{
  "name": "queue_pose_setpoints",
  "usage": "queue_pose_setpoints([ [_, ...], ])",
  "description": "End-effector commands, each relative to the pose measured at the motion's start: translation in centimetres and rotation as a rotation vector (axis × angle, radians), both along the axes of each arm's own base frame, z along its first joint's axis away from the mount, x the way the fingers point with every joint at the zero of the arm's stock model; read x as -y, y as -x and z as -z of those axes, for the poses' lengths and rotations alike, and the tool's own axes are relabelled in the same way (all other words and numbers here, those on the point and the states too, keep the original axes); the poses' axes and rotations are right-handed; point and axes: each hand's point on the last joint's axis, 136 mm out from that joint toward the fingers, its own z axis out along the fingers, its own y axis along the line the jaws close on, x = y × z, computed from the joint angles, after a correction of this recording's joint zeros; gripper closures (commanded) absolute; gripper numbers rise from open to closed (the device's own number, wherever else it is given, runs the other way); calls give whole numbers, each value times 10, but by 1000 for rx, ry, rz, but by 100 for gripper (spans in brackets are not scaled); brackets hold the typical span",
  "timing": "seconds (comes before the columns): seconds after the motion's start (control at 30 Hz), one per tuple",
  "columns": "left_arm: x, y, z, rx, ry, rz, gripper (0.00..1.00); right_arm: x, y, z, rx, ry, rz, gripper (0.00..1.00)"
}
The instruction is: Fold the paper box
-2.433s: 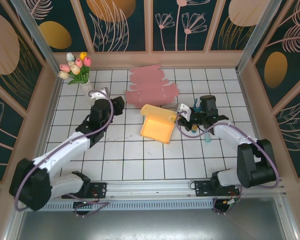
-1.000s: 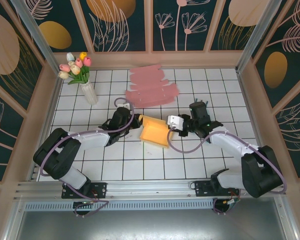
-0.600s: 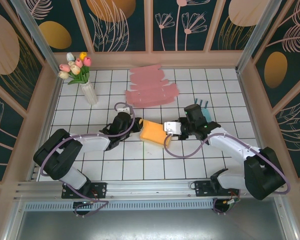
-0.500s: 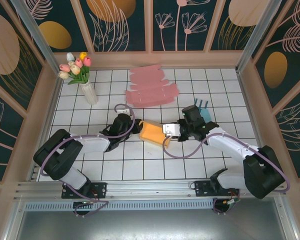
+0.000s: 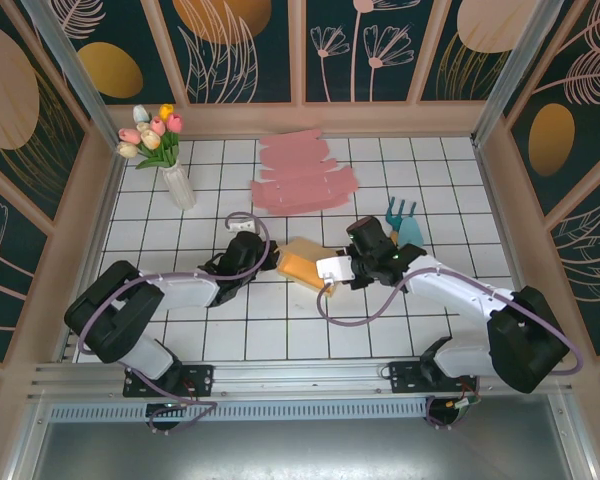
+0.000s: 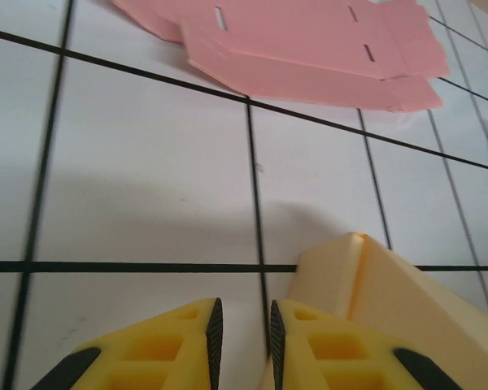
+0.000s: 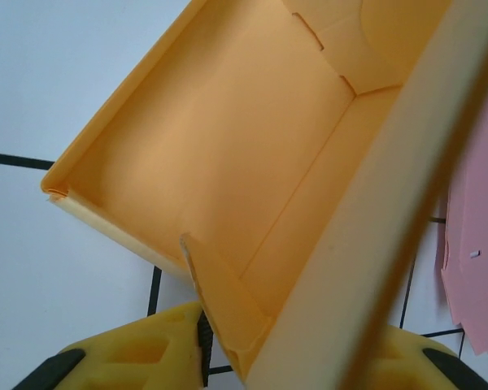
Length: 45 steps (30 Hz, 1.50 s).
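Right tool [image 7: 270, 345], jaws partly apart, straddles paper box [image 7: 228, 146] wall.

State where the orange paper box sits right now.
Top view: the orange paper box lies mid-table, just nearer than the pink sheets and left of the teal tool.

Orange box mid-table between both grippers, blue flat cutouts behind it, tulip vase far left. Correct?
One slip: the flat cutouts behind the orange box are pink, not blue; the top external view shows it. The rest holds: box between the left gripper and right gripper, tulip vase far left.
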Motion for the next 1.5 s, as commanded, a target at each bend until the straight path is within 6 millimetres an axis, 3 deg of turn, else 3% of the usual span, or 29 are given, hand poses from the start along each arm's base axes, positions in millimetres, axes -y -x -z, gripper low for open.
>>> queue_pose_setpoints([
  [0.0, -24, 4, 4, 14, -98, -67, 73, 12, 13, 15, -38, 115, -22, 66],
  [0.13, -39, 11, 4, 20, -114, -99, 70, 11, 16, 23, -18, 175, -31, 63],
  [0.23, -45, 18, -7, 27, -98, -108, 69, 10, 16, 26, -10, 206, -26, 62],
  [0.53, -29, 28, -84, 121, -9, -3, 64, 12, 17, 35, 1, 277, -24, 60],
  [0.6, -18, 27, -91, 119, 6, 41, 63, 14, 16, 38, 0, 294, -18, 60],
  [0.73, 5, 27, -76, 66, -11, 136, 60, 13, 16, 39, -1, 289, -12, 60],
  [0.87, 17, 26, -52, 26, -41, 179, 57, 12, 16, 37, 4, 282, -16, 60],
  [1.07, 34, 29, -33, -2, -66, 224, 54, 12, 16, 36, 4, 281, -8, 59],
  [1.23, 27, 30, -6, -38, -134, 206, 54, 13, 21, 24, 3, 260, -3, 55],
  [1.33, 20, 31, 10, -56, -173, 191, 54, 16, 27, 11, -7, 242, 6, 41],
  [1.47, 18, 30, 19, -62, -176, 174, 53, 19, 32, -16, -16, 192, 54, 40],
])
